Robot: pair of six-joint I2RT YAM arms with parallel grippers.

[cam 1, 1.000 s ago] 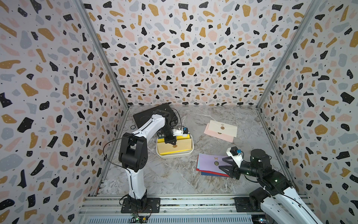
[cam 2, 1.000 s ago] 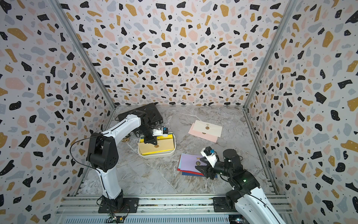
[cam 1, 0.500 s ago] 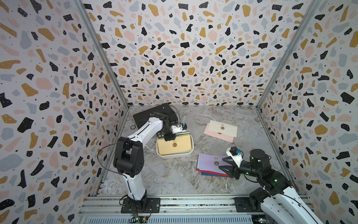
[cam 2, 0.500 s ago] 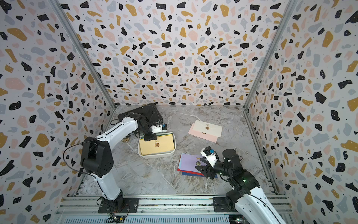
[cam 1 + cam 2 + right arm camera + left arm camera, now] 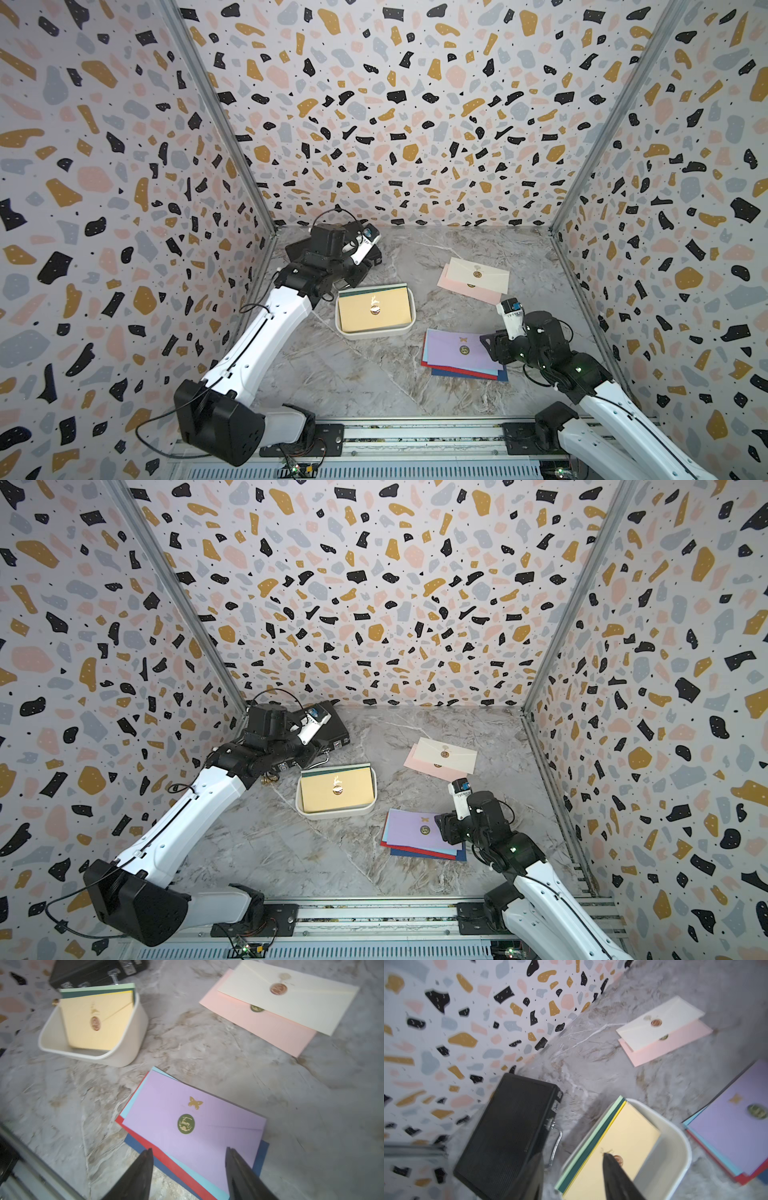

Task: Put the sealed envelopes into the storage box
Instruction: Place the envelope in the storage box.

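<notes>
The storage box (image 5: 409, 328) is a white tray left of centre in both top views. A pale yellow sealed envelope (image 5: 374, 309) leans in front inside it, with green ones behind it (image 5: 591, 1136). My left gripper (image 5: 572, 1155) is open and holds nothing; it hangs over the box's far left edge, beside the black briefcase. My right gripper (image 5: 189, 1149) is open just above the near edge of a lilac envelope (image 5: 197, 1126). That envelope tops a stack of light blue, red and navy ones (image 5: 461, 365). A cream envelope (image 5: 478, 274) overlaps a pink one (image 5: 469, 291) at the back right.
A closed black ribbed briefcase (image 5: 508, 1126) with a metal handle lies in the back left corner, right behind the box. Terrazzo walls close in three sides. A metal rail (image 5: 415, 436) runs along the front edge. Bare marble floor lies between box and stack.
My left gripper opened and let the yellow envelope come to rest leaning in the box, then drew back toward the briefcase. The right gripper stayed over the lilac stack.
</notes>
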